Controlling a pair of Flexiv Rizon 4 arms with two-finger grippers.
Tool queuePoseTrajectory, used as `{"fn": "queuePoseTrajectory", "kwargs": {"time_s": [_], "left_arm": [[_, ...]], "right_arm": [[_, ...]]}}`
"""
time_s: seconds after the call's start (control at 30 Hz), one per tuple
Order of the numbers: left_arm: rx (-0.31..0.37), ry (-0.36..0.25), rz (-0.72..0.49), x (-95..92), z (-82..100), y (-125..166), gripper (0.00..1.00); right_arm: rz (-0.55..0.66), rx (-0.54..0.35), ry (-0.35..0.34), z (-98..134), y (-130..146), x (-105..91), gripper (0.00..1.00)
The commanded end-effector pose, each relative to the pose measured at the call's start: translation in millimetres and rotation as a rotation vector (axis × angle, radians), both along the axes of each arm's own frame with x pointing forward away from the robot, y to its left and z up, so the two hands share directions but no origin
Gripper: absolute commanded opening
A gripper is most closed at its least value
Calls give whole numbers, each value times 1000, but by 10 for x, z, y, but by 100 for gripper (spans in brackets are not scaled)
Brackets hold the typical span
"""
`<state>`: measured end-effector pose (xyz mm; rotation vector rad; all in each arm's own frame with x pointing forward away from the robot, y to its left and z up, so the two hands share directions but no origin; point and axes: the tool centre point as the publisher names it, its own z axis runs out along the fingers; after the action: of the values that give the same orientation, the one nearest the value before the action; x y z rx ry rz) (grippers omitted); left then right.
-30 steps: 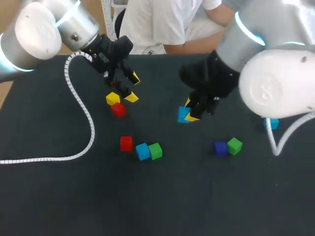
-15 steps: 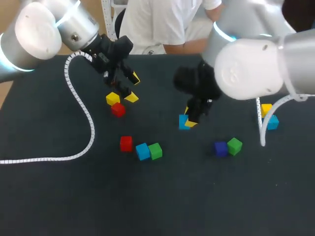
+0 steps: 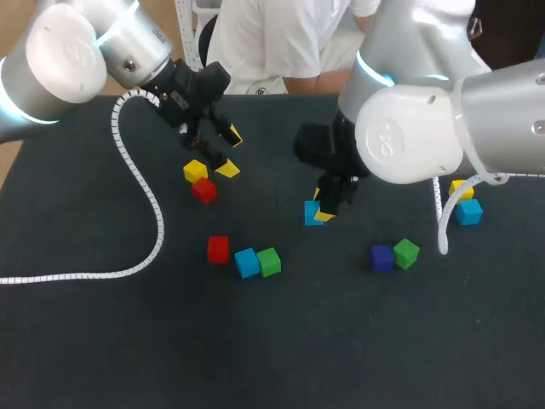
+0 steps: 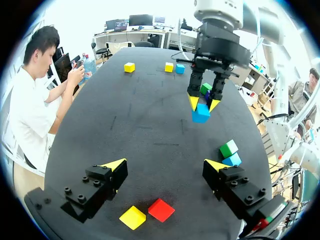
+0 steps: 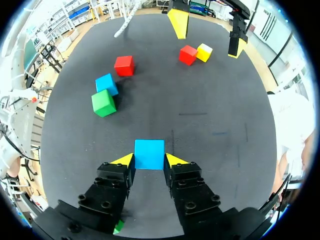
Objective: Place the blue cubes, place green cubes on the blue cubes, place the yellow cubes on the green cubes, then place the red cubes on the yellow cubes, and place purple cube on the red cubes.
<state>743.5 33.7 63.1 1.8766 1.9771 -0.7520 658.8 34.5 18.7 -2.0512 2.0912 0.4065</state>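
Two yellow tips of the right gripper [image 5: 149, 160] are clamped on a blue cube [image 5: 149, 153], one on each side, a firm grasp near the middle of the black table [image 3: 281, 341]. Whether that cube sits on the surface or hangs just off it, I can't tell.

Looking out past the fingers in the right wrist view, a green cube [image 5: 103, 103] sits touching a second blue cube [image 5: 107, 83], and a lone red cube [image 5: 124, 65] lies just beyond that pair.

Farther out is the left gripper [image 4: 165, 167], with its fingers spread wide and nothing between them. It hovers over a yellow cube [image 4: 132, 217] and the other red cube [image 4: 161, 210], which sit corner to corner.

On the head view's right side, a purple cube [image 3: 381, 257] is tucked against a second green cube [image 3: 406, 253]. Well beyond them, near the table's right edge, another yellow cube [image 3: 461, 189] sits beside a third blue cube [image 3: 467, 211].

Over on the left arm's side, a white coiled cable [image 3: 153, 204] snakes down across the tabletop.
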Motion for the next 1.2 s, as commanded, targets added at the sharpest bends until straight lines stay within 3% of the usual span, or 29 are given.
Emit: {"fn": "queuePoseTrajectory", "kwargs": {"time_s": [0.03, 0.37, 0.9, 1.2], "left_arm": [[1, 5, -6, 31, -1, -1, 100], [1, 5, -6, 31, -1, -1, 100], [1, 5, -6, 31, -1, -1, 100], [1, 5, -6, 31, -1, -1, 100]], "right_arm": [[11, 30, 4, -66, 4, 71, 0], [24, 74, -11, 71, 24, 125, 0], [33, 56, -13, 71, 60, 110, 0], [36, 19, 16, -77, 159, 163, 0]]}}
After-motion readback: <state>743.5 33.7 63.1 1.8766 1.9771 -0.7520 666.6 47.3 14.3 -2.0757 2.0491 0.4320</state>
